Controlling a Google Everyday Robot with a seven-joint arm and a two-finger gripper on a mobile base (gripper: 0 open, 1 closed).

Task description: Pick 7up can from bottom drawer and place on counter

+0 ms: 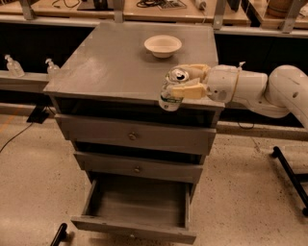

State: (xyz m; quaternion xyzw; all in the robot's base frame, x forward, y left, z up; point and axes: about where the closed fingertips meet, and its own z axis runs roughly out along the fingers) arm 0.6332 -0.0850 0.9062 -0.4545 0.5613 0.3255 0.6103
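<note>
My gripper (pixel 184 81) comes in from the right on a white arm and is shut on the 7up can (pixel 172 91). The can has a silver lid with a pull tab and a pale body with green print. It hangs upright at the front right edge of the grey counter (pixel 110 62), its lower part in front of the counter's front edge. The bottom drawer (pixel 137 204) is pulled open below, its grey floor bare.
A white bowl (pixel 162 45) sits at the back right of the counter. Two closed drawer fronts with knobs (pixel 132 136) are above the open drawer. Clear bottles (pixel 13 66) stand on a ledge at left. A light-wood workbench (pixel 144 9) runs behind.
</note>
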